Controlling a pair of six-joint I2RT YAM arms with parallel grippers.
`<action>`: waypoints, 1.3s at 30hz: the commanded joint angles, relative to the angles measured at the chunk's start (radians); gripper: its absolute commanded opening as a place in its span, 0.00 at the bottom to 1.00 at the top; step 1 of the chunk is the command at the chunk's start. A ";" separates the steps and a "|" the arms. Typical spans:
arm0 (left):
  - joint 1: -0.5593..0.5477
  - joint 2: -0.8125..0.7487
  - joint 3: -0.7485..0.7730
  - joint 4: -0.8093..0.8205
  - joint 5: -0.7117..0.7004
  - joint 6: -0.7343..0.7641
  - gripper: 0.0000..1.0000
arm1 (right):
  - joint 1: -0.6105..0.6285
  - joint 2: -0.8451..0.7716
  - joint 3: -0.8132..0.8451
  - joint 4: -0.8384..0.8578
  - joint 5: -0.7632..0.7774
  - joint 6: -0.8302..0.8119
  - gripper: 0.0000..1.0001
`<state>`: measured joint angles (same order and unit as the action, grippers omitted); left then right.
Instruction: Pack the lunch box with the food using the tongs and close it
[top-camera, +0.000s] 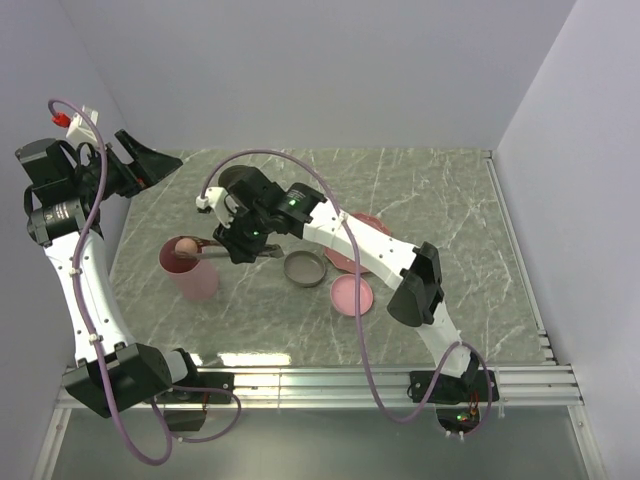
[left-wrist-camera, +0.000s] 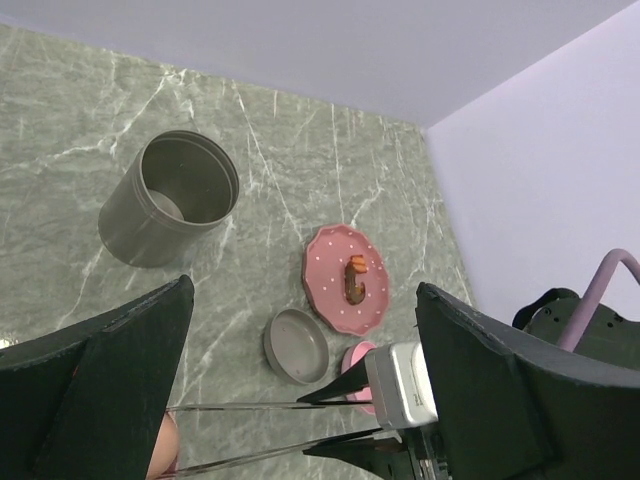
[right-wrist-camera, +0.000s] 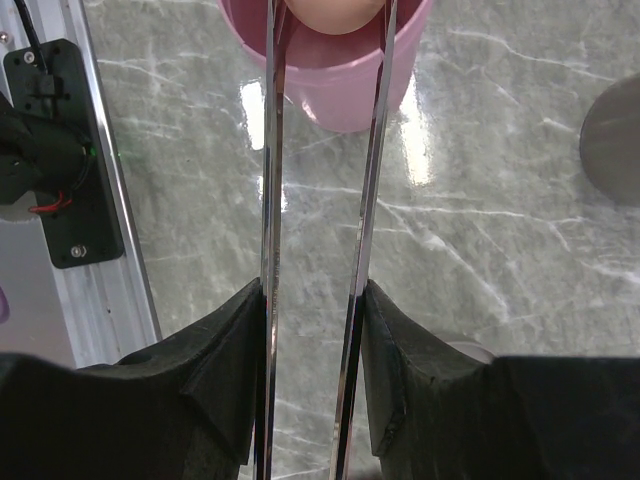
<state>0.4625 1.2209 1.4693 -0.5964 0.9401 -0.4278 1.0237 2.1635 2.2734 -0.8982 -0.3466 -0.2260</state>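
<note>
- Grey-green marble table, metal rail along the near edge.
- Pink tub just ahead of the right gripper.
- Behind that gripper: shallow grey dish, pink lid, dotted pink plate.
- Grey tin, seemingly on the gripper's far side.

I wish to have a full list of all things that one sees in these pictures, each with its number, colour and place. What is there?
egg-shaped piece: one, peach, between the tong tips at the mouth of the cup
sausage piece: at least one, orange-brown, on the plate
tongs: one, grey metal, in the right gripper
cup: one, pink, left part of the table
plate: one, pink, mid-table
tall tin: one, grey, open, standing upright
shallow dish: one, grey, beside the plate
lid: one, pink, near the dish
table: one, green-grey marbled
left gripper: black, open, raised at the left
right gripper: black, shut on the tongs
</note>
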 joint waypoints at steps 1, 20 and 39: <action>0.008 -0.027 -0.013 0.037 0.019 0.009 0.99 | 0.019 -0.001 0.058 0.056 0.012 0.013 0.43; 0.015 -0.049 0.009 0.003 0.016 0.044 0.99 | -0.037 -0.184 -0.081 0.074 0.087 0.011 0.61; 0.015 -0.047 -0.012 -0.003 0.012 0.095 0.99 | -0.700 -0.821 -0.839 0.032 -0.005 -0.079 0.59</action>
<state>0.4725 1.1816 1.4586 -0.6174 0.9363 -0.3565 0.3935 1.4048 1.4734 -0.8391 -0.3130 -0.2337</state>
